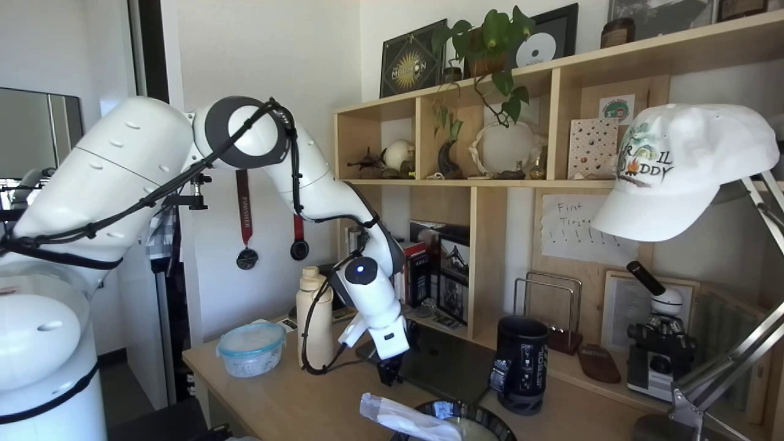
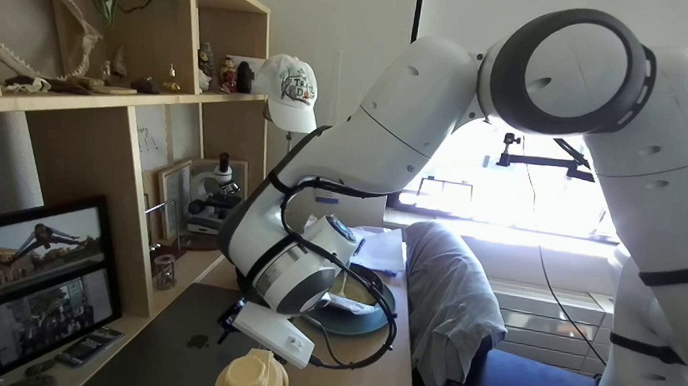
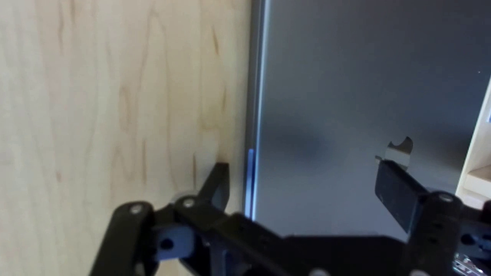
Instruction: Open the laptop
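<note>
Wooden desk (image 1: 300, 404) holds a lidded tub (image 1: 251, 361) near a cream bottle (image 1: 321, 331); black printed mug (image 1: 522, 362) stands upright. Dark bowl (image 1: 493, 422) with a teal outside sits on the desk, white packet (image 1: 409, 418) over it. White cap (image 1: 686, 165) perched on a desk lamp (image 1: 729, 349), microscope (image 1: 660, 349) nearby. Wooden shelf unit (image 1: 487, 263), green plant (image 1: 497, 29) trailing from its top. Two ribboned medals (image 1: 247, 258) hang on the wall (image 1: 275, 49). In an exterior view, grey cloth (image 2: 452, 297) drapes beside the desk, bright window (image 2: 461, 165) behind.

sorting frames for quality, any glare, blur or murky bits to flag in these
In an exterior view, the laptop shows dark, with little surface detail; in an exterior view, the window is blown out to white; in the wrist view, a pale streak lines the laptop's edge, and the jaws look slightly soft.
</note>
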Robot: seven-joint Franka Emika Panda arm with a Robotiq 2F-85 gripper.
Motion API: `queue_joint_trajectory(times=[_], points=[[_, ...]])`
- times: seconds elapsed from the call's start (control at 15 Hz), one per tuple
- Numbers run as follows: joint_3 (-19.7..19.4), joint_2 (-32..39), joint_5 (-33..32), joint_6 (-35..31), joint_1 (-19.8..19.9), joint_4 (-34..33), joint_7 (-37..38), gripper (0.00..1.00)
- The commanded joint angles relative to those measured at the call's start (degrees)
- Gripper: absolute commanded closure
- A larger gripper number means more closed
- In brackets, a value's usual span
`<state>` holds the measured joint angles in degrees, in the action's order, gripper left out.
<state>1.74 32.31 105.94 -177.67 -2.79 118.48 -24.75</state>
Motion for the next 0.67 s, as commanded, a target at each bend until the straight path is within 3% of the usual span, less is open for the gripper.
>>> queue_joint_trajectory(times=[0.0, 0.6], points=[[0.1, 0.2, -0.6, -1.2, 0.0, -1.3, 1.5, 0.00], [0.2, 0.2, -0.9, -1.2, -0.1, -2.5, 1.5, 0.00]])
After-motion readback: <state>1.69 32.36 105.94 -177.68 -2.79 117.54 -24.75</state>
